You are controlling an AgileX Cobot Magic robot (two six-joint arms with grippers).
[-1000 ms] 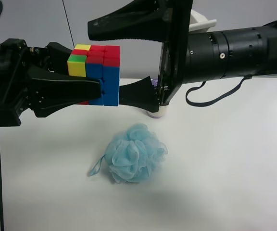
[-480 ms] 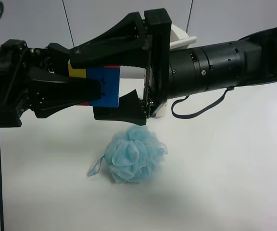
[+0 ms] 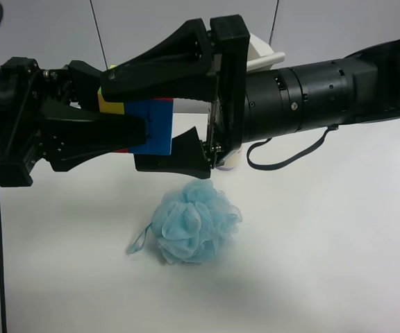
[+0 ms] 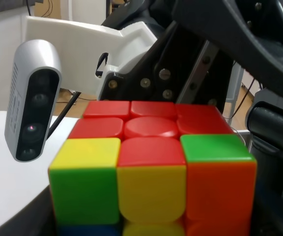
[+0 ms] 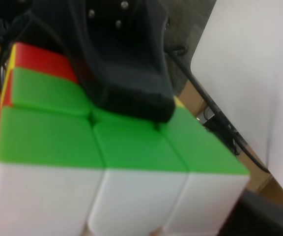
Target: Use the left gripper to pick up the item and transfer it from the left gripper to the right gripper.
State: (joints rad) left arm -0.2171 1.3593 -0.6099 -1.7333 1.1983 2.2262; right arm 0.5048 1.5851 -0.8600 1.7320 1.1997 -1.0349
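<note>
The item, a small puzzle cube point(image 3: 151, 125), is held above the table by the left gripper point(image 3: 127, 104), on the slim black arm at the exterior high view's left. One of the left gripper's fingers point(image 5: 122, 64) presses on the cube's green face point(image 5: 107, 157) in the right wrist view. The right gripper point(image 3: 134, 128), on the thick-barrelled arm with the white piece, reaches in from the view's right. Its jaws stand spread, one above and one below the cube. Whether they touch it is hidden. The left wrist view shows the cube's red, yellow, green and orange squares point(image 4: 151, 167).
A fluffy light-blue bath pouf point(image 3: 193, 222) lies on the white table point(image 3: 325, 243) below the cube. The base of a cylindrical roll point(image 3: 229, 161) shows behind the right gripper. A looped cable point(image 3: 283, 156) hangs under the right arm. A grey camera point(image 4: 33, 98) is nearby.
Over the last second the right gripper moved toward the exterior high view's left until its spread fingers straddle the cube. Since half a second ago almost nothing has moved.
</note>
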